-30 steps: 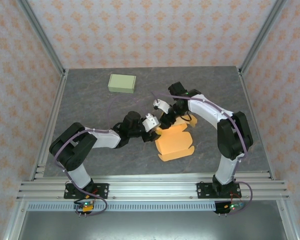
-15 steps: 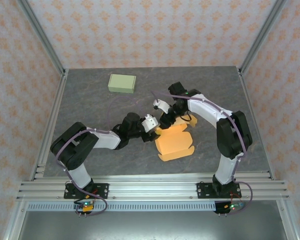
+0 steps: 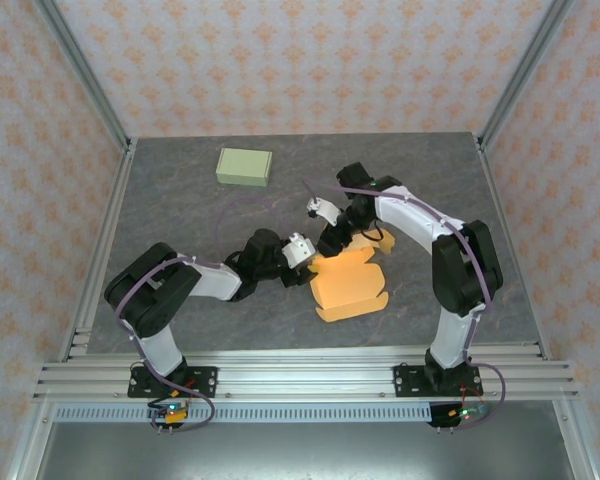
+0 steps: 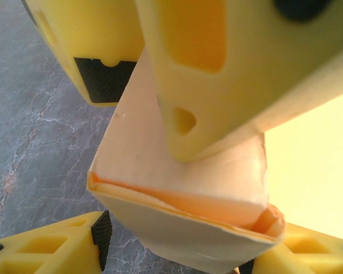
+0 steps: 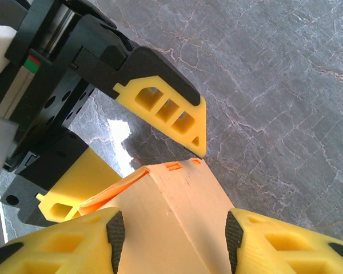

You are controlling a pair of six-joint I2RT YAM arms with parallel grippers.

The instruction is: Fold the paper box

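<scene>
When seen from the left wrist, spread: left fingers (image 4: 51,248) at the bottom corners of the frame, with a folded corner of the orange paper box (image 4: 183,228) poking down between them. Cannot tell whether either pad touches it. Across the top of the frame, right fingers (image 4: 217,85), one pressed on the pale inner face of the raised box wall, the other at upper left just beside the outer edge. Grey marbled surface (image 4: 40,131) along the left side.

From the right wrist: right fingers (image 5: 63,245) along the bottom edge, pinching the paper box (image 5: 177,222) between black pads, one pad against each side. Higher up, at centre and left of the frame, left fingers (image 5: 166,114) on either side of the box corner, with the upper tip just short of it. Surface (image 5: 286,85) at upper right.

From overhead: paper box (image 3: 352,285) just right of centre on the surface (image 3: 180,220), lying flat at the lower end, with the upper edge under both sets of fingers. Left arm reaching in from lower left, right arm curving in from the right. Toward the upper left, well apart from all this, a green box (image 3: 244,166).
</scene>
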